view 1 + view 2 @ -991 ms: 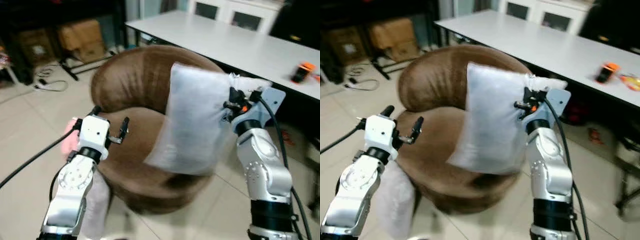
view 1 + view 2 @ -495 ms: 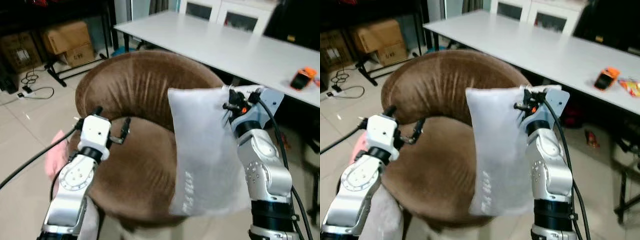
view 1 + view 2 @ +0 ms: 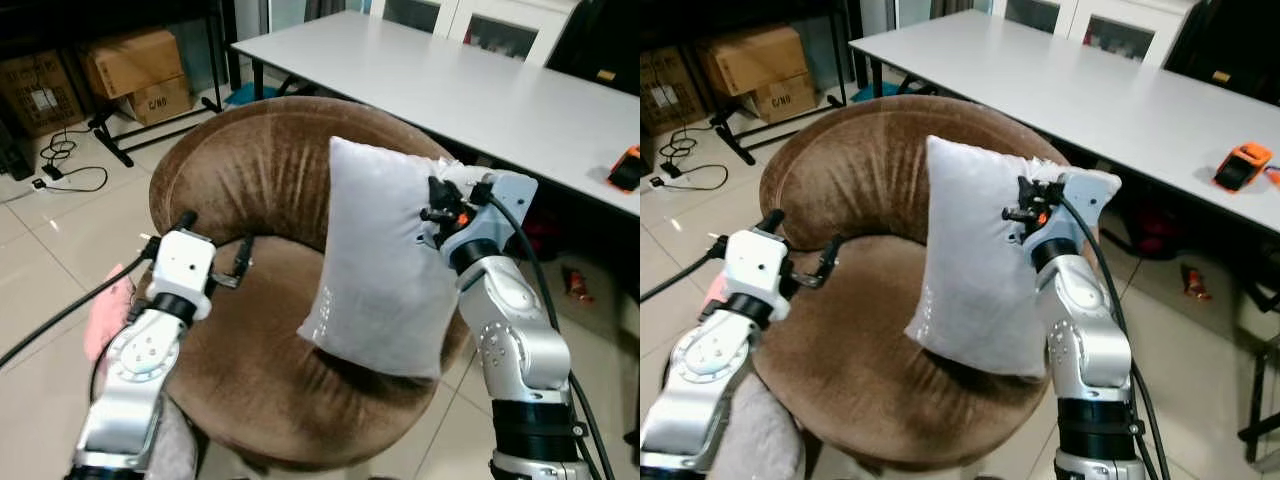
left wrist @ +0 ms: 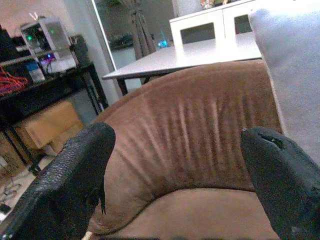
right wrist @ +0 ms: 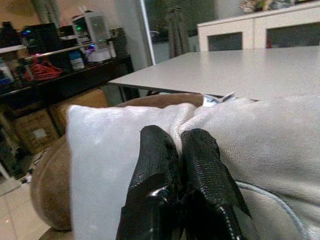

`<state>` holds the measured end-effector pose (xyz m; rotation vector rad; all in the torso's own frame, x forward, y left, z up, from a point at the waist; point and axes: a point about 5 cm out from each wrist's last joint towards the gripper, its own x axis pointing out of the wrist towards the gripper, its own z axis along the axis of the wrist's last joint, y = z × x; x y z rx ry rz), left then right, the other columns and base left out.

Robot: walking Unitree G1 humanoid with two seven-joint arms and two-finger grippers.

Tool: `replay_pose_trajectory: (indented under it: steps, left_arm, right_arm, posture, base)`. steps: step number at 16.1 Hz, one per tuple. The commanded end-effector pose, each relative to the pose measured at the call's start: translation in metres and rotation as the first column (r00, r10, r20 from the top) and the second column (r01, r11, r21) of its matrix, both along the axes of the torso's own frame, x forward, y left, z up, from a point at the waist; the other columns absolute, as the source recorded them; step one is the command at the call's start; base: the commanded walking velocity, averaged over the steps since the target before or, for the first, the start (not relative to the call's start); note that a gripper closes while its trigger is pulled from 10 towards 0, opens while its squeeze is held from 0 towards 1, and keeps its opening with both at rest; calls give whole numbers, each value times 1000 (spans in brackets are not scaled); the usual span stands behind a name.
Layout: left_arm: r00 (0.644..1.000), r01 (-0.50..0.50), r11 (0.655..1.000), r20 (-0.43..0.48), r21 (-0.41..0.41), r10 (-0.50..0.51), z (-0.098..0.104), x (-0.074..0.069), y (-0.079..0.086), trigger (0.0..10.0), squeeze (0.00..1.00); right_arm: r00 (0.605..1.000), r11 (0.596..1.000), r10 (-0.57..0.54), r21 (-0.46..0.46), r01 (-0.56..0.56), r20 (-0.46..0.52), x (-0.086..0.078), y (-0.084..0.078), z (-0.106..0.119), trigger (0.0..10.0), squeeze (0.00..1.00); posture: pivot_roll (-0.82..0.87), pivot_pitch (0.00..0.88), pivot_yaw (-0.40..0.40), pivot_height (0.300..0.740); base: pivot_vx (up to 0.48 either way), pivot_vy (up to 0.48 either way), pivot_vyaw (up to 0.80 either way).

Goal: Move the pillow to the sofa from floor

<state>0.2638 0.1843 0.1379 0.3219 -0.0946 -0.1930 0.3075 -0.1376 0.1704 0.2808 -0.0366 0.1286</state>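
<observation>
A pale grey pillow [image 3: 385, 262] hangs upright over the seat of a round brown velvet sofa chair [image 3: 250, 180], its lower edge on or just above the cushion. My right gripper [image 3: 432, 212] is shut on the pillow's top right corner; in the right wrist view its fingers [image 5: 172, 165] pinch the fabric. My left gripper [image 3: 215, 250] stands open over the chair's left side, with nothing between its fingers [image 4: 80, 165].
A long white table [image 3: 470, 80] runs behind the chair, with an orange device [image 3: 1240, 165] on it. Cardboard boxes [image 3: 130, 65], a black stand and cables lie on the tiled floor at the back left. Something pink [image 3: 105, 315] lies by the chair's left.
The pillow has swung from hanging off the chair's front right edge back over the seat. The camera has shifted only slightly. The left gripper stays open.
</observation>
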Motion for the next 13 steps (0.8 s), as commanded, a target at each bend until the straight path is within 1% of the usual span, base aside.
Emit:
replay_pose_trajectory:
  steps: [1, 4, 6, 8, 9, 10, 11, 12, 13]
  left_arm:
    - [1000, 13, 1000, 10, 9, -13, 3, -2, 0, 10000, 294]
    - [996, 78, 997, -32, 9, -78, -2, -8, -3, 10000, 302]
    - [992, 110, 994, -58, 12, -109, -5, -11, -5, 10000, 298]
    - [985, 147, 989, -91, 30, -144, -9, -15, -5, 10000, 294]
    - [983, 158, 987, -101, 32, -154, -10, -17, -5, 10000, 298]
    - [982, 161, 986, -104, 33, -157, -10, -18, -5, 10000, 298]
    - [980, 170, 985, -111, 34, -165, -11, -19, -5, 10000, 298]
    - [978, 177, 984, -119, 35, -172, -11, -21, -6, 10000, 298]
    - [976, 184, 982, -129, 36, -178, -12, -24, -6, 10000, 294]
  right_arm:
    - [998, 999, 30, 9, -31, 59, -1, 4, 13, 10000, 0]
    - [993, 994, 106, -12, -105, 56, 1, 16, 16, 10000, 0]
    - [990, 991, 136, -22, -135, 42, 2, 22, 16, 10000, 0]
    - [976, 976, 216, -48, -215, 20, 3, 37, 17, 10000, 0]
    - [963, 963, 269, -36, -268, 18, 6, 51, 20, 10000, 0]
    - [960, 960, 279, -38, -278, 19, 7, 55, 21, 10000, 0]
    - [956, 955, 294, -31, -294, 17, 10, 64, 24, 10000, 0]
    - [953, 954, 301, -14, -301, 13, 17, 74, 28, 10000, 0]
    - [961, 961, 275, 13, -275, -17, 27, 81, 27, 10000, 0]
  posture:
    - [-12, 0, -56, 740]
    - [-9, 0, -57, 740]
    - [-9, 0, -57, 740]
    - [-5, 0, -59, 740]
    - [-4, 0, -59, 740]
    - [-3, 0, -60, 740]
    - [-1, 0, -63, 740]
    - [1, 0, -64, 740]
    - [6, 0, -68, 740]
  base:
    - [0, 0, 0]
    - [0, 0, 0]
    - [0, 0, 0]
    - [0, 0, 0]
    - [0, 0, 0]
    - [0, 0, 0]
    - [0, 0, 0]
    - [0, 0, 0]
    - [0, 0, 0]
